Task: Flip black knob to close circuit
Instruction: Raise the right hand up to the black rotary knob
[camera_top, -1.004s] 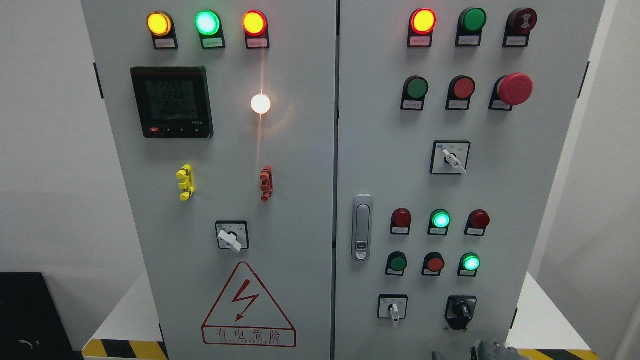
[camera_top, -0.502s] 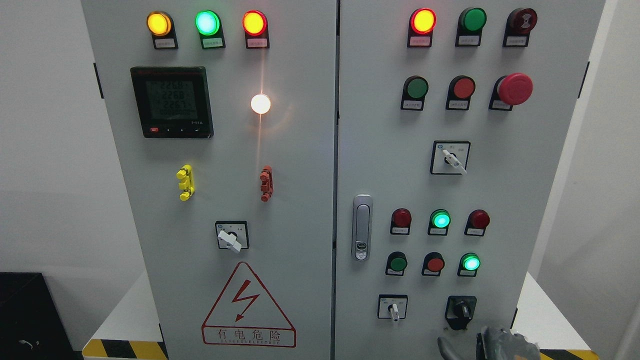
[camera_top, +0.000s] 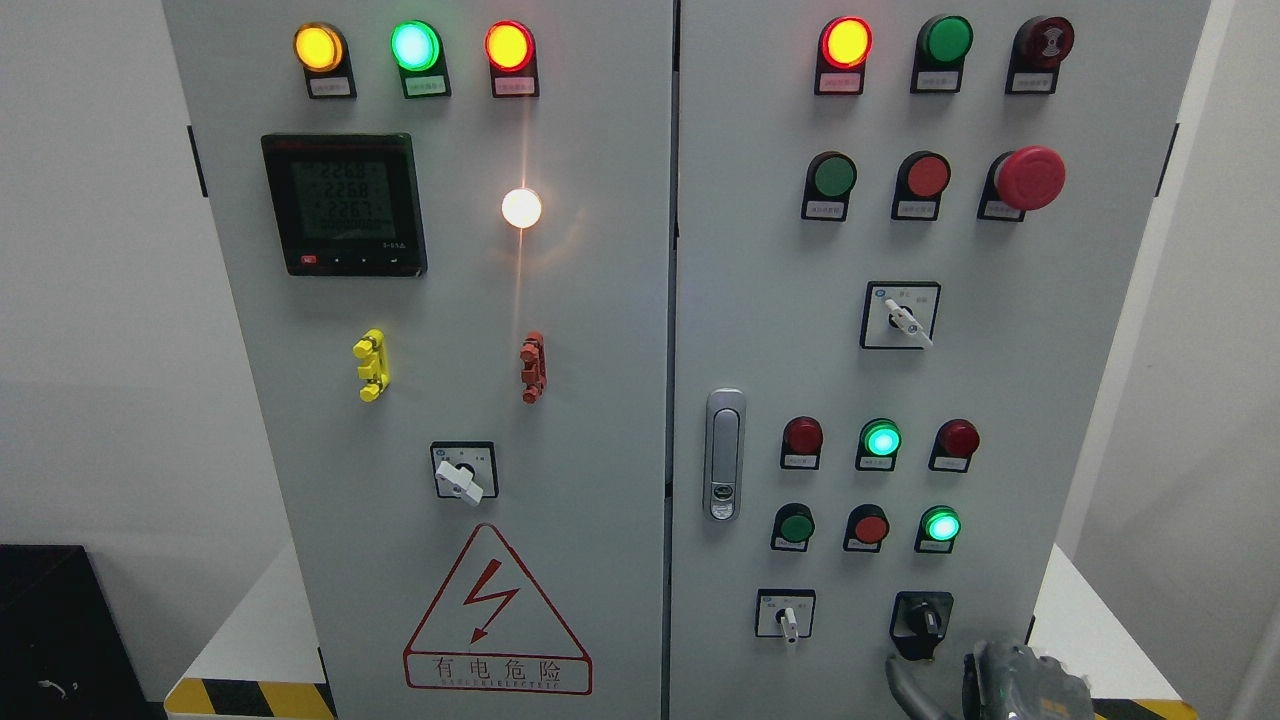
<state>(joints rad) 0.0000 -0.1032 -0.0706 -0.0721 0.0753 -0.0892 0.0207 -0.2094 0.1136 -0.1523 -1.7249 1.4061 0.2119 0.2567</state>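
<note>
A grey right hand (camera_top: 1005, 685) rises at the bottom edge, fingers loosely extended and holding nothing, just below the black knob (camera_top: 922, 624) low on the cabinet's (camera_top: 620, 300) right door.

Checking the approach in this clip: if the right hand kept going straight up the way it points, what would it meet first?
Most likely the black knob. The right hand sits at the bottom edge just below and right of it, one finger reaching up toward it. Depth to the panel is unclear.
</note>
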